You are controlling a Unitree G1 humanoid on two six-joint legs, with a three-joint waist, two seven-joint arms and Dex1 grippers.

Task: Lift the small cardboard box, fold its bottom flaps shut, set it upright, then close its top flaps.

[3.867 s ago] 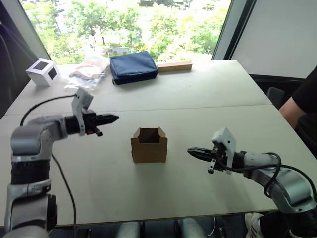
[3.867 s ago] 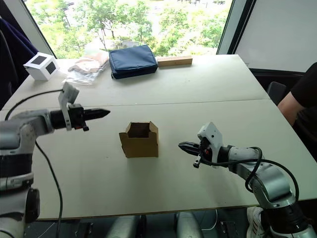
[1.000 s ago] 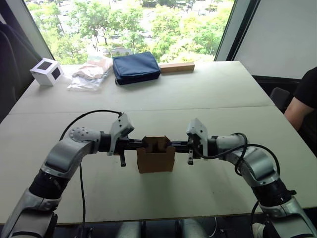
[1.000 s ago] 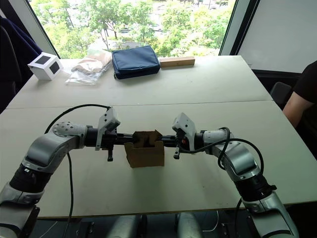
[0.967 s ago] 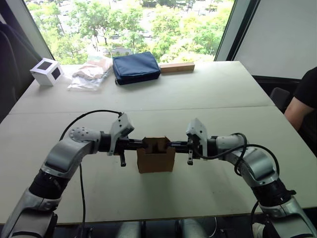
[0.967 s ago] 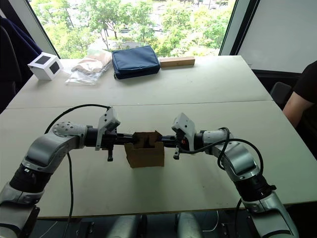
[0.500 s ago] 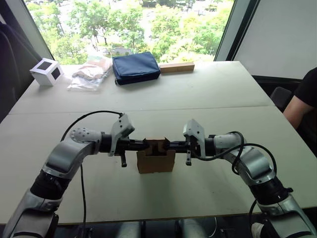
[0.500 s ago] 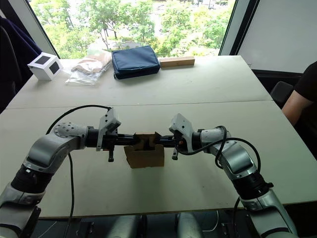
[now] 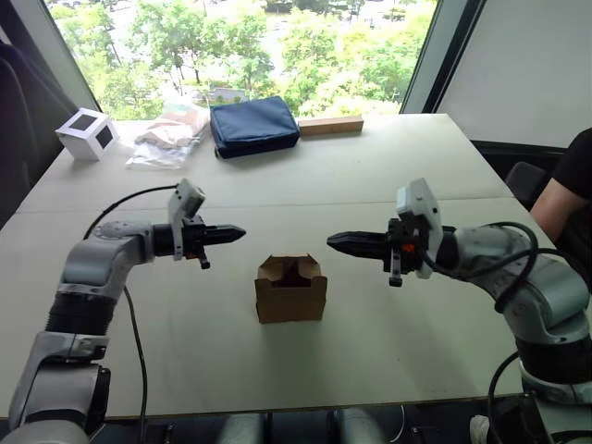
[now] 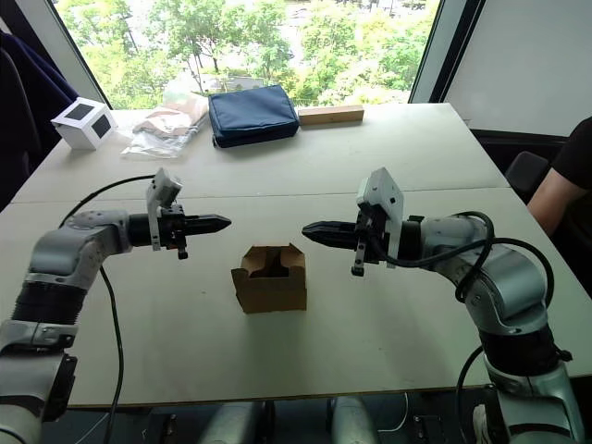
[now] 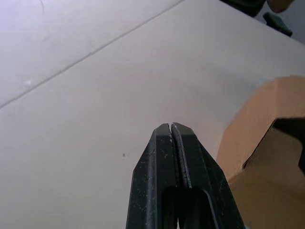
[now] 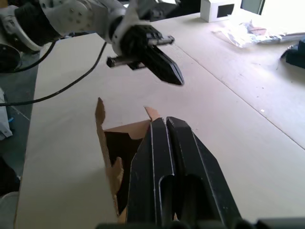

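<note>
Small cardboard box (image 9: 290, 289) upright on table (image 9: 416, 176), opening upward, left tool (image 9: 240, 232) and right tool (image 9: 331, 240) clenched, empty

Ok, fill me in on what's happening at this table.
A two-armed robot is working on a small cardboard box that stands upright on the table, top flaps partly open. Neither gripper touches it: the left gripper and the right gripper hover above and to either side of it, both shut and pointing toward each other. A person's arm shows at the table's right edge.
</note>
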